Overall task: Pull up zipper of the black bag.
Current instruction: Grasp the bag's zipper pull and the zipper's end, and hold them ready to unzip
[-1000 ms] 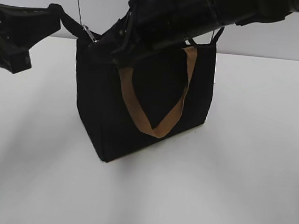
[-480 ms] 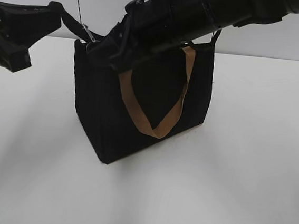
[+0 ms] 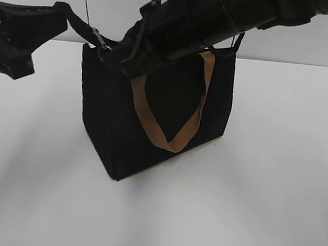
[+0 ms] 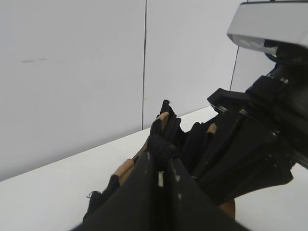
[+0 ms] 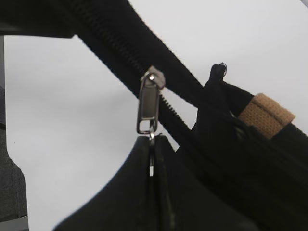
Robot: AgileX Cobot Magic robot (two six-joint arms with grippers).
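The black bag (image 3: 152,122) stands upright on the white table, a tan handle loop (image 3: 169,129) hanging down its front. My left gripper (image 4: 162,161) is shut on the black fabric tail of the bag's top edge, stretched out to the left (image 3: 75,21). My right gripper (image 5: 151,144) is shut on the zipper's silver pull tab (image 5: 148,106), which rides on the black zip line (image 5: 120,53). In the exterior view the right gripper (image 3: 109,54) sits over the bag's top left corner, close to the silver pull (image 3: 97,35).
The white table (image 3: 274,186) spreads around the bag. A pale wall stands behind it, with a thin dark vertical line (image 3: 84,2). The right arm's dark body (image 3: 232,13) crosses above the bag's top and hides the far handle.
The right gripper has closed on the pull tab. The left gripper holds its place. The bag has shifted slightly.
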